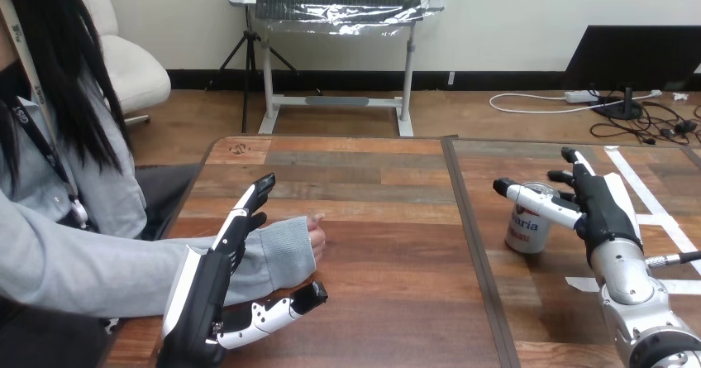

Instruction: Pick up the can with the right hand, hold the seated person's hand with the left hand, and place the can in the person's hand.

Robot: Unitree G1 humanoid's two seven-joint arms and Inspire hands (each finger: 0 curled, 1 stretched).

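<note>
Standing just right of the table's (388,244) dark dividing strip, the can (526,234) had your right hand (608,207) spread round it, maybe touching; a crooked squeeze could tip it. Your left hand (211,281) was open.

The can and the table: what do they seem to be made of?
The can looks like thin metal: silvery rim, glossy white-and-red printed wall. The table looks like wood planks, possibly laminate: grained boards in mixed browns, smooth with a slight sheen.
</note>
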